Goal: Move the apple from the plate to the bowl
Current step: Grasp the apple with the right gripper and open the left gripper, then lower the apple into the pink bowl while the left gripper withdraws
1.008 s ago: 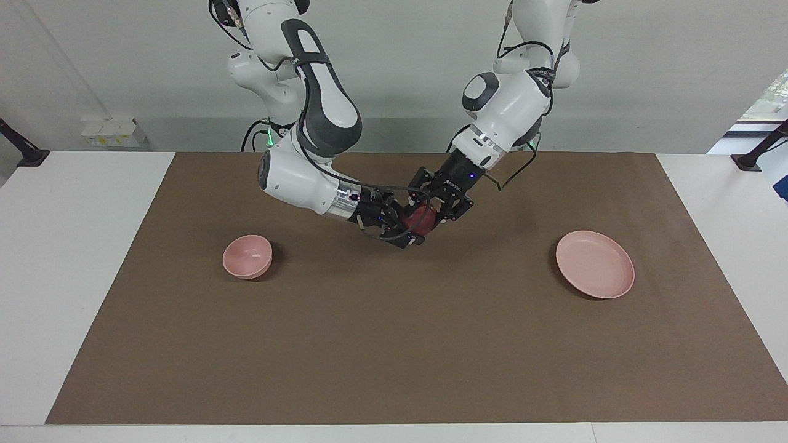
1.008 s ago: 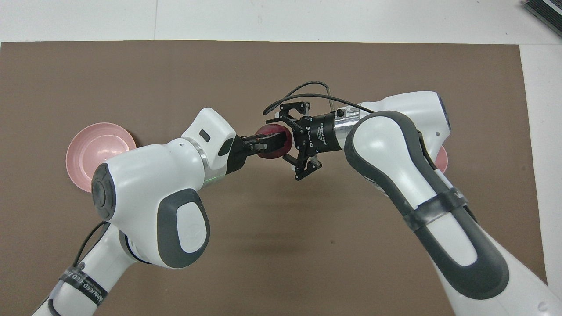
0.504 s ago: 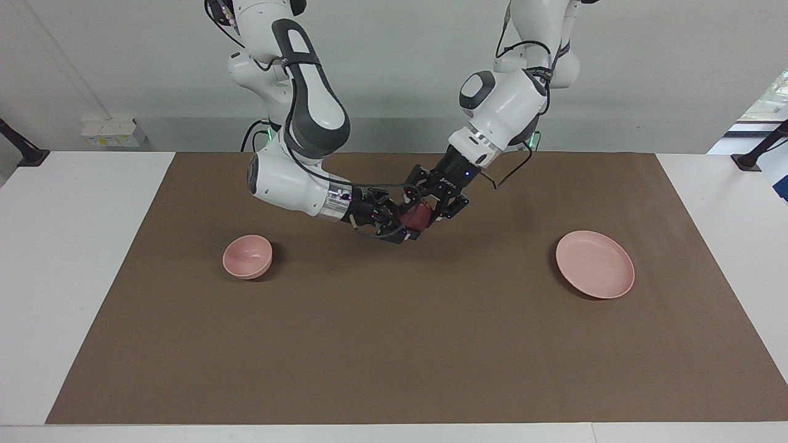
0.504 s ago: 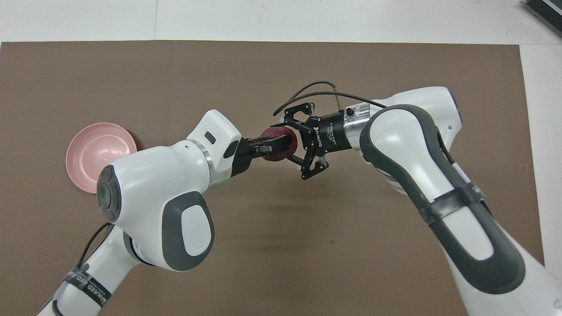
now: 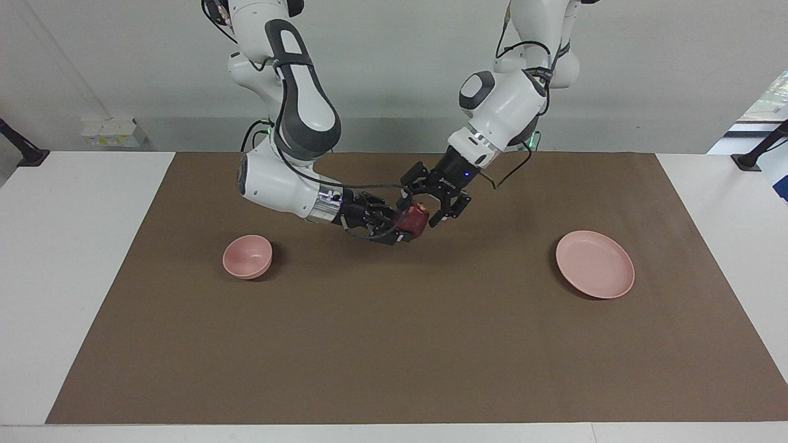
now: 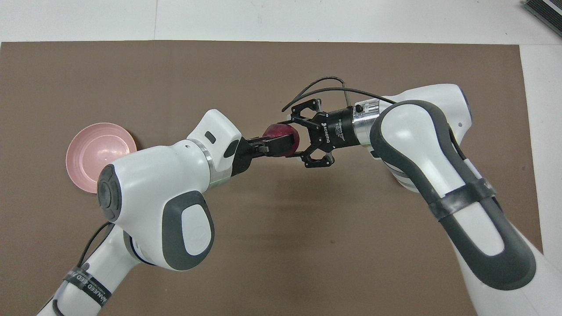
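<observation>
The dark red apple (image 5: 417,216) hangs in the air over the middle of the brown mat, between both grippers. My right gripper (image 5: 408,226) is shut on it from the right arm's side. It also shows in the overhead view (image 6: 296,137), its fingers on either side of the apple (image 6: 276,131). My left gripper (image 5: 426,206) comes down from the left arm's side, open, with its fingers spread around the apple's top. The pink bowl (image 5: 247,256) stands toward the right arm's end and is hidden in the overhead view. The pink plate (image 5: 595,264) lies empty toward the left arm's end.
A brown mat (image 5: 394,344) covers most of the white table (image 5: 68,258). In the overhead view the plate (image 6: 94,149) is partly covered by my left arm. Black clamps (image 5: 24,154) sit at the table's corners nearest the robots.
The apple and my right gripper drifted slightly toward the right arm's end. My left gripper's fingers spread and drew back a little.
</observation>
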Action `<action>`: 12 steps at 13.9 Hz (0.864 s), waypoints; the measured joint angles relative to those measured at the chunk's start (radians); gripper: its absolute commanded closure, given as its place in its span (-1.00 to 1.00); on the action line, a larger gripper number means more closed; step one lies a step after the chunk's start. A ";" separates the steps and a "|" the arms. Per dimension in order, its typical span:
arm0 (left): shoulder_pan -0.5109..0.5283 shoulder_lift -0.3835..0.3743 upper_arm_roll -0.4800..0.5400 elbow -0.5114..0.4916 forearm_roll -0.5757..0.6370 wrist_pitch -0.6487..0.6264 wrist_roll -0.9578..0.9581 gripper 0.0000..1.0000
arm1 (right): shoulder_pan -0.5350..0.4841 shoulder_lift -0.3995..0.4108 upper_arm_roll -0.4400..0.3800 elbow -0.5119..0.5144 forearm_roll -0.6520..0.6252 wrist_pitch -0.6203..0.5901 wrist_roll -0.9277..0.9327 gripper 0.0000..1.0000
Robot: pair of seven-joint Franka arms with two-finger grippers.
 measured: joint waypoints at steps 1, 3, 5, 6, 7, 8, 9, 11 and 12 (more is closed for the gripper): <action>0.001 0.000 0.002 0.000 0.000 0.000 0.000 -1.00 | -0.010 -0.001 -0.002 0.000 -0.003 -0.015 -0.013 1.00; 0.003 0.000 0.005 0.003 0.000 0.000 -0.001 -1.00 | -0.020 -0.001 -0.002 0.000 -0.037 -0.021 -0.037 1.00; 0.008 0.002 0.011 0.003 0.000 0.000 -0.001 -1.00 | -0.032 -0.001 -0.003 -0.001 -0.089 -0.022 -0.064 1.00; 0.010 0.003 0.011 0.003 0.000 -0.001 -0.001 -1.00 | -0.042 -0.001 -0.003 -0.001 -0.121 -0.023 -0.084 1.00; 0.011 0.004 0.011 0.003 0.000 -0.007 -0.001 -1.00 | -0.053 0.000 -0.004 -0.002 -0.157 -0.024 -0.107 1.00; 0.012 0.005 0.011 0.003 0.000 -0.025 -0.002 -1.00 | -0.063 0.000 -0.005 -0.003 -0.205 -0.024 -0.133 1.00; 0.014 0.005 0.012 0.002 0.000 -0.049 -0.003 -1.00 | -0.075 0.000 -0.005 -0.005 -0.280 -0.025 -0.170 1.00; 0.034 0.005 0.016 0.002 0.018 -0.078 -0.003 -1.00 | -0.102 0.000 -0.006 -0.014 -0.460 -0.027 -0.270 1.00; 0.055 0.005 0.018 0.003 0.062 -0.107 -0.003 -1.00 | -0.118 0.001 -0.007 -0.021 -0.548 -0.028 -0.322 1.00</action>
